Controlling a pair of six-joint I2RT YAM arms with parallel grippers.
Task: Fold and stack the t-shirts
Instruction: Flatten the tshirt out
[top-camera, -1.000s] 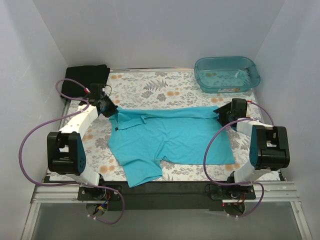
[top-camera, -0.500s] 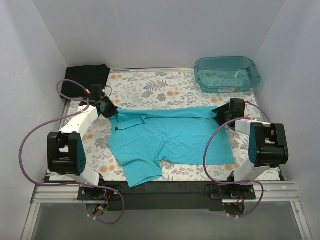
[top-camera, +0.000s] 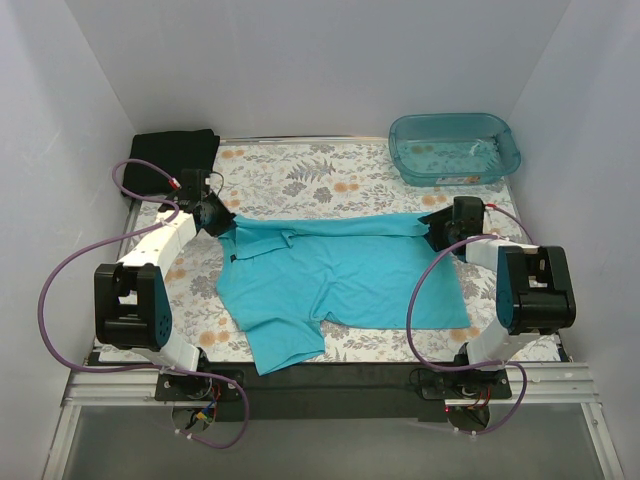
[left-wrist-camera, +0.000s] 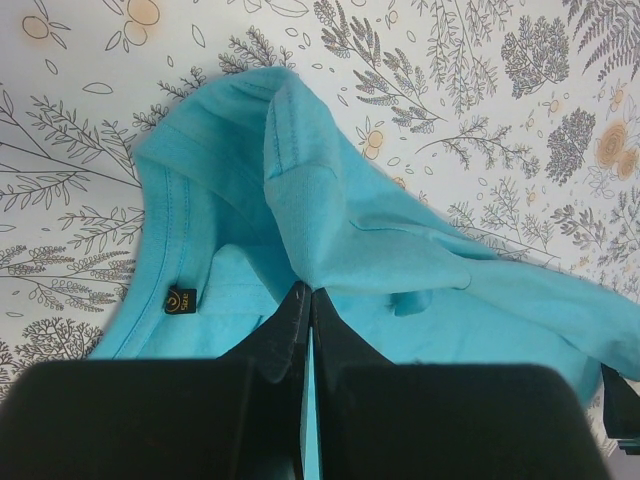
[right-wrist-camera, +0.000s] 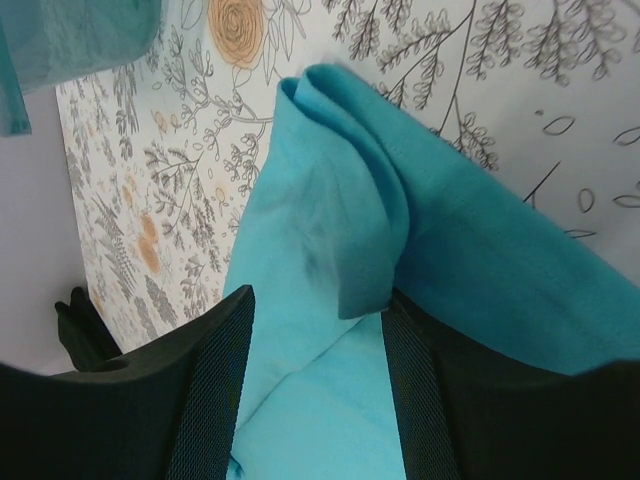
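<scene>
The turquoise t-shirt (top-camera: 340, 275) lies spread across the flowered table, collar to the left, with its far edge folded over. My left gripper (top-camera: 222, 222) is shut on a raised fold of the shirt near the collar (left-wrist-camera: 330, 220), and the cloth pinches at the tips of the left gripper (left-wrist-camera: 308, 292). At the shirt's far right corner my right gripper (top-camera: 432, 225) stands open. Seen from the right wrist, a folded ridge of turquoise cloth (right-wrist-camera: 340, 200) runs between the mesh pads of the right gripper (right-wrist-camera: 318, 300), unpinched. The black t-shirt (top-camera: 175, 150) sits folded at the back left corner.
A translucent teal tub (top-camera: 455, 148) stands at the back right, its edge showing in the right wrist view as the tub (right-wrist-camera: 80, 30). White walls close in the table on three sides. Purple cables loop beside both arms.
My right gripper has slid slightly left and away, onto the shirt's far right corner, its jaws a touch narrower. The left gripper and the shirt have stayed put.
</scene>
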